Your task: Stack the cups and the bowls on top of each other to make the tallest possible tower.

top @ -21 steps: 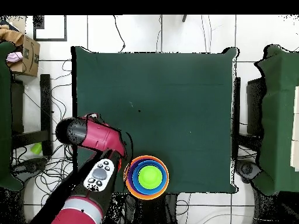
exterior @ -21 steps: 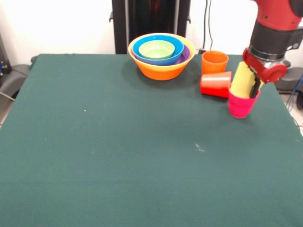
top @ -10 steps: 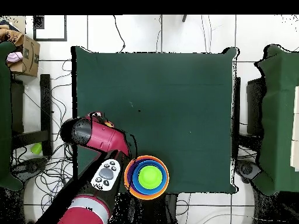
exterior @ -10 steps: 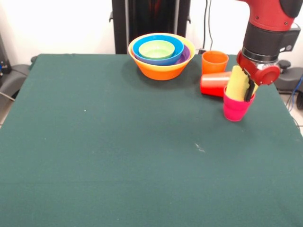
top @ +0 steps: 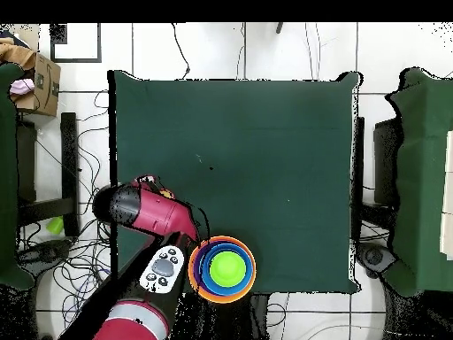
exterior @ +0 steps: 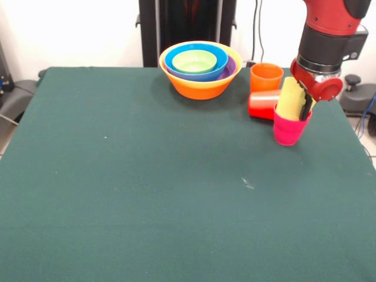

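Front view: you see the gripper (exterior: 298, 106) closed on the yellow cup (exterior: 289, 98), tilted inside the pink cup (exterior: 289, 128) near the table's (exterior: 147, 194) right edge. Left and near areas lie open. Count four cups, four visible nested bowls (exterior: 200, 69).

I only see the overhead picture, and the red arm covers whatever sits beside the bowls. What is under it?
Observer: A yellow plastic tumbler sits tilted inside an upright magenta-pink plastic tumbler.
Operator: Any other cups there?
Observer: A red plastic tumbler lies on its side right beside the pink one.
Operator: Is that all?
Observer: No, an orange plastic tumbler stands upright next to the red one.
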Robot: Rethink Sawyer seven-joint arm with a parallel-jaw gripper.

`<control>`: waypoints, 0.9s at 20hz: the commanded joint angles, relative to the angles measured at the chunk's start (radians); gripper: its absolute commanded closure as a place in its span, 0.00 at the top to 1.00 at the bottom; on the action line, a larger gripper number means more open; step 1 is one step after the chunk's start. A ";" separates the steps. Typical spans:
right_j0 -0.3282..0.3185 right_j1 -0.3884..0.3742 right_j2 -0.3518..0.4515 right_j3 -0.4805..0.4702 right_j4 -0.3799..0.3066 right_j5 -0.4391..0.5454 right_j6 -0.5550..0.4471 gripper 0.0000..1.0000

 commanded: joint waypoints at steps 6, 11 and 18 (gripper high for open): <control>-0.053 0.028 0.119 0.091 -0.107 -0.067 0.003 0.00; -0.058 0.013 0.108 0.107 -0.130 -0.070 0.007 0.00; -0.047 0.022 0.085 0.102 -0.142 -0.079 0.041 1.00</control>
